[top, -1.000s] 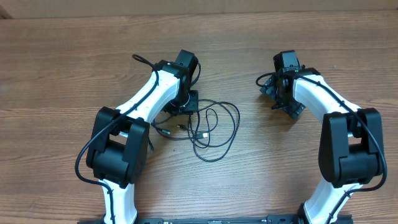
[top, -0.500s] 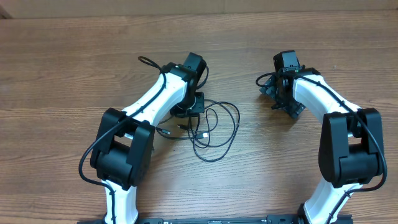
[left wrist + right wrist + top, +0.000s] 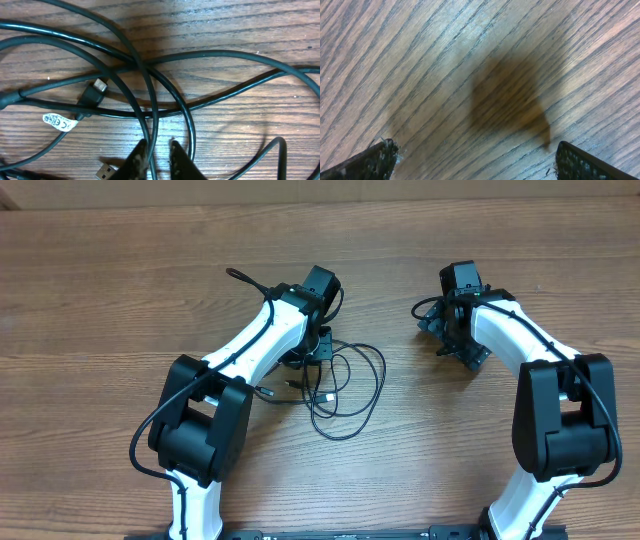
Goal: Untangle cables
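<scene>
Overhead view, left to right. My left arm (image 3: 215, 390) reaches diagonally across the wooden table (image 3: 100, 280), and my left gripper (image 3: 318, 345) sits low over the upper left edge of the cables (image 3: 330, 392). The cables lie in loose, overlapping black loops near the middle of the table, between my two arms and closer to the left one. My right gripper (image 3: 445, 335) is well apart from them on the right, above bare wood.

Left wrist view. Several cable strands (image 3: 150, 70) cross one another on the wood grain. A small plug end (image 3: 100, 86) lies at left, with a white label tag (image 3: 59, 121) just below it; a flat metal plug (image 3: 102, 171) shows at the bottom edge. My left gripper (image 3: 157, 152) has its jaws drawn nearly together, holding nothing, with strands lying below the fingertips (image 3: 140, 159).

Right wrist view. My right gripper (image 3: 477, 157) has its jaws spread wide, one fingertip at each lower corner, holding nothing; only wood and a dark shadow (image 3: 510, 100) lie beneath.
</scene>
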You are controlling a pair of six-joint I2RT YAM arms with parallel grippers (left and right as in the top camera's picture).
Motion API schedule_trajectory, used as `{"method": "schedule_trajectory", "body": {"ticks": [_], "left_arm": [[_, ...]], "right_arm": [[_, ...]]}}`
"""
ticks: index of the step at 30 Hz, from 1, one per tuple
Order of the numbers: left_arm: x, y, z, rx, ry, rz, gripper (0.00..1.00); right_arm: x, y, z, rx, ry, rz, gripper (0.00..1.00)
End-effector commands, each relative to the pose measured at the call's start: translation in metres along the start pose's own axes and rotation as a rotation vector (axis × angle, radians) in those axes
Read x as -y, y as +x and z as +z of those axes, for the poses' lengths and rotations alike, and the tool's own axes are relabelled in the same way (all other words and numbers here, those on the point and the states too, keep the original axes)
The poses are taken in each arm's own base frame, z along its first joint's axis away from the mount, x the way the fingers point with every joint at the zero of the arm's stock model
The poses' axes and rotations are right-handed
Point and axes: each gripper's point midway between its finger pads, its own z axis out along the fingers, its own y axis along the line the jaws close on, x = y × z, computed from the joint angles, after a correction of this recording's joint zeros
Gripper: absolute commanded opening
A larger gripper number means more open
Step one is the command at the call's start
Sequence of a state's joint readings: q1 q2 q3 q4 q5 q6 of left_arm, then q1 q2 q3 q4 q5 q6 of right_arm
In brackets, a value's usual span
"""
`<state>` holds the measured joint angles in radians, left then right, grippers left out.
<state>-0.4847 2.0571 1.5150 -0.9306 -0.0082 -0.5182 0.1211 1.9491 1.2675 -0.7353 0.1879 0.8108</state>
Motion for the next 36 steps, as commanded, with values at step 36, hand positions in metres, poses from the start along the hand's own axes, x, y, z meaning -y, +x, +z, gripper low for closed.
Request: {"method": "schedule_trajectory", "body": {"ticks": [36], "left_arm": [[-0.049, 0.048, -0.005, -0.202, -0.131, 0.003, 0.16]], "right_arm": [[0.001, -0.002, -0.003, 0.012, -0.001, 0.006, 1.0]]}}
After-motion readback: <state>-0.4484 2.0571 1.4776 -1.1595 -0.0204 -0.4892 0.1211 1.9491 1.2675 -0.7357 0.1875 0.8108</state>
